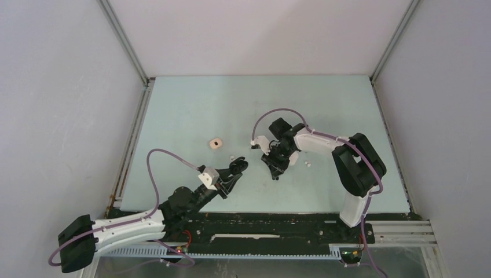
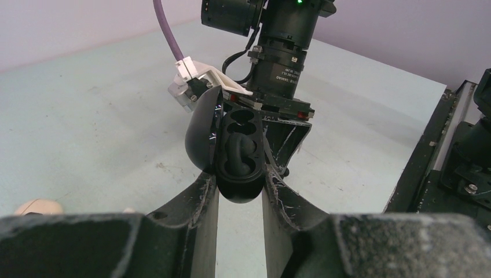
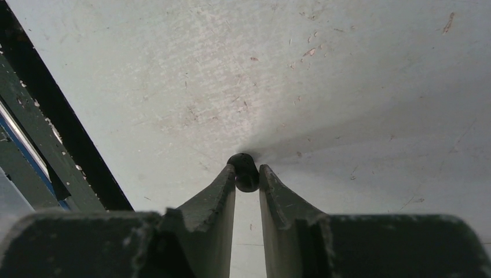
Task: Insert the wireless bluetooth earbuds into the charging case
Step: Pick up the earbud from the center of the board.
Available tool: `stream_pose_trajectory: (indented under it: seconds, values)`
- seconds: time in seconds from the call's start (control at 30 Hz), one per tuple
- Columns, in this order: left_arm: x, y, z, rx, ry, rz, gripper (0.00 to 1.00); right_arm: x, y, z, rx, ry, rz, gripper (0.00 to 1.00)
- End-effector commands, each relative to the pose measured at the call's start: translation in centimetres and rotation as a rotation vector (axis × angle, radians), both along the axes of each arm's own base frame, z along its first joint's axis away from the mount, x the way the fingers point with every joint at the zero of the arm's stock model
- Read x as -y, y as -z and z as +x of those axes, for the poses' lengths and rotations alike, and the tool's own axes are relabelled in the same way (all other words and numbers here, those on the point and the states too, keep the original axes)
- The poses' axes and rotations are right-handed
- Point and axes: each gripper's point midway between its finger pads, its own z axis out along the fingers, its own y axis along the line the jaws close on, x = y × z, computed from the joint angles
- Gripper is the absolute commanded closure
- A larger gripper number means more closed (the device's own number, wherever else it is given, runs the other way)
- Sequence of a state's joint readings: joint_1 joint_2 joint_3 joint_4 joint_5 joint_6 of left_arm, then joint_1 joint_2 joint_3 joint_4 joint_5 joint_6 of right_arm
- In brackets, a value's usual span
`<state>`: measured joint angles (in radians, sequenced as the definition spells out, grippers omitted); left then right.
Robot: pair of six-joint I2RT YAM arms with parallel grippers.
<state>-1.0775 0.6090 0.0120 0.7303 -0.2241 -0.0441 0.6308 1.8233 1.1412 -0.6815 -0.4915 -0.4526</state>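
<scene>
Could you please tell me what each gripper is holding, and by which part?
The left gripper pinches the open case by its base sides; right gripper pinches a black earbud by its sides.

– How many cases are counted?
– Two cases are seen: one black case [image 2: 234, 156] and one cream case [image 1: 215, 143].
– And how many buds are counted?
– Four buds are seen: one black bud [image 3: 245, 171] and three small white buds [image 1: 231, 157] [image 1: 301, 163] [image 1: 308, 164]. What lies inside the black case cannot be told.

The charging case [image 2: 231, 156] looks glossy black plastic; the table [image 3: 324, 75] matt, scuffed.
</scene>
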Motion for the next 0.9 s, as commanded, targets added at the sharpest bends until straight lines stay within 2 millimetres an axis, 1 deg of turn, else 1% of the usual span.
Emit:
stream_pose_trajectory:
  seconds: [0.0, 0.13, 0.23, 0.33, 0.53, 0.7, 0.87]
  values:
    - [-0.8, 3.5, -0.4, -0.011, 0.007, 0.066, 1.0, -0.4, -0.9, 0.2, -0.006, 0.004, 0.028, 0.78]
    - [-0.8, 3.5, -0.4, -0.012, 0.005, 0.068, 1.0, -0.3, -1.2, 0.1, -0.026, 0.011, 0.044, 0.89]
    - [-0.7, 3.5, -0.4, -0.013, 0.006, 0.07, 1.0, -0.3, -1.5, 0.0, -0.04, 0.014, 0.058, 0.93]
    - [-0.7, 3.6, -0.4, -0.015, 0.007, 0.073, 1.0, -0.2, -1.5, -0.2, -0.051, 0.014, 0.061, 0.93]
    - [-0.6, 3.5, -0.4, -0.015, 0.008, 0.073, 1.0, -0.2, -1.2, -0.6, -0.075, 0.011, 0.058, 0.88]
    - [-0.7, 3.5, -0.4, -0.013, 0.008, 0.072, 1.0, -0.4, -1.1, -1.1, -0.085, -0.002, 0.053, 0.89]
    - [-0.7, 3.5, -0.5, -0.014, 0.01, 0.073, 1.0, -0.2, -0.9, -1.2, -0.083, -0.003, 0.037, 0.88]
